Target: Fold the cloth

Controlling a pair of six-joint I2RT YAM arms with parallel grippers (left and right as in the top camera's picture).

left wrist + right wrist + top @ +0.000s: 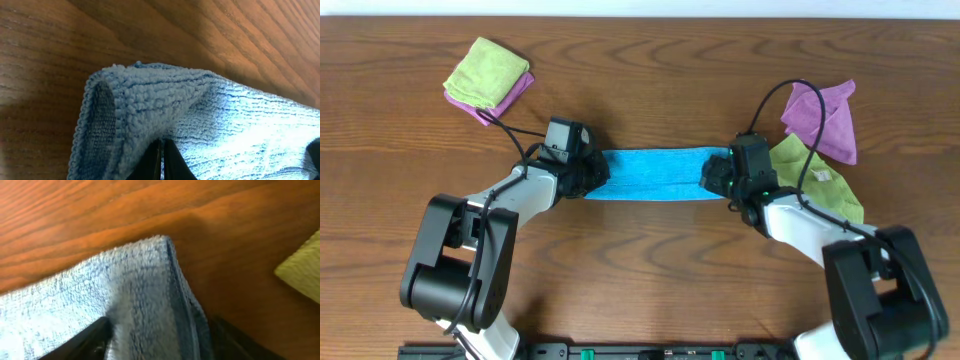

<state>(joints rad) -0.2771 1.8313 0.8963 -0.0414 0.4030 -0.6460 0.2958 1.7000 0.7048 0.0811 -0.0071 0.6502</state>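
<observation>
Where the cloth lies: the cloth (655,175) is at the middle of the wooden surface (650,290), drawn out into a long, narrow sky-blue band running left to right between the two arms.
Cloth shape: folded over on itself; the left wrist view shows a rounded, doubled end with a stitched hem, and the right wrist view shows a folded edge with several layers stacked.
Left end effector: the left end effector (588,172) sits at the band's left end, its fingers pressed together and pinching the cloth's doubled end.
Right end effector: the right end effector (718,176) sits at the band's right end, its fingers spread with the folded cloth end between them; one finger touches the pile, and the other stands off to the side of the hem.
Contact with surface: I cannot tell whether the band's ends rest on the wood or are lifted a little.
Far-left pile: a left lime-green cloth (485,68) lies on top of a left purple cloth (512,100), well apart from the band.
Right pile: a right purple cloth (822,118) lies beside a right lime-green cloth (825,185), which is partly under the right arm and near the band's right end.
</observation>
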